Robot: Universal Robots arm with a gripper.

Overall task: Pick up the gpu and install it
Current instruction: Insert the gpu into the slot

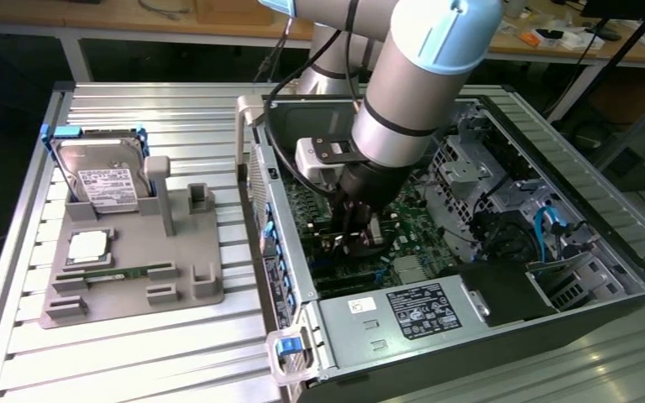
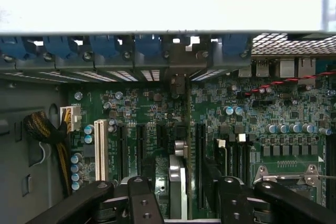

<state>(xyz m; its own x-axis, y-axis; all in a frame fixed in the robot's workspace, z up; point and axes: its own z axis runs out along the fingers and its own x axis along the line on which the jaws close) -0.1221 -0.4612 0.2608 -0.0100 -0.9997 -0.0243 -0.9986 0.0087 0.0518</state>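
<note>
Inside the case [image 1: 591,252], over the motherboard [image 2: 294,114]: gpu [image 2: 178,182] upright in a slot, between the spread pincer [image 2: 181,198] fingers [image 2: 139,200], not clearly gripped

I count one open grey computer case [image 1: 591,252], one green motherboard [image 2: 294,108], one silver hard drive with white label [image 1: 104,180], one narrow green RAM stick [image 1: 115,273], one grey plastic parts holder [image 1: 188,290].

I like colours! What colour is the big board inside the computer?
Green; the motherboard shows best in the wrist view.
</note>
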